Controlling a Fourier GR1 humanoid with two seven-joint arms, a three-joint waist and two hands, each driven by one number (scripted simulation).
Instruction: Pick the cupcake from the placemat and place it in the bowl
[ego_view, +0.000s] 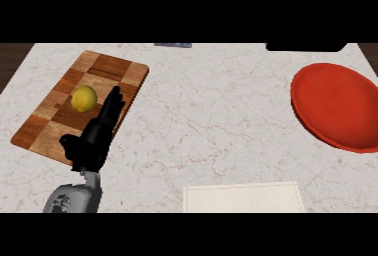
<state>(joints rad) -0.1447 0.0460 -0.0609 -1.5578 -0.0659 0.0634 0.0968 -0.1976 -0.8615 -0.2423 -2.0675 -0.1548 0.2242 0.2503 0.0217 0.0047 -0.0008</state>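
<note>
Lemon (84, 98) on cutting board (44, 131) | just left of left hand's (94, 137) fingertips | hand open, holding nothing

Far left: I see the chopping board (52, 127) on the counter (214, 115).
On board: a lemon (84, 98), my left hand (92, 140) just right.
Far right: the plate (336, 107).
Near edge: a cloth (244, 198).
</note>
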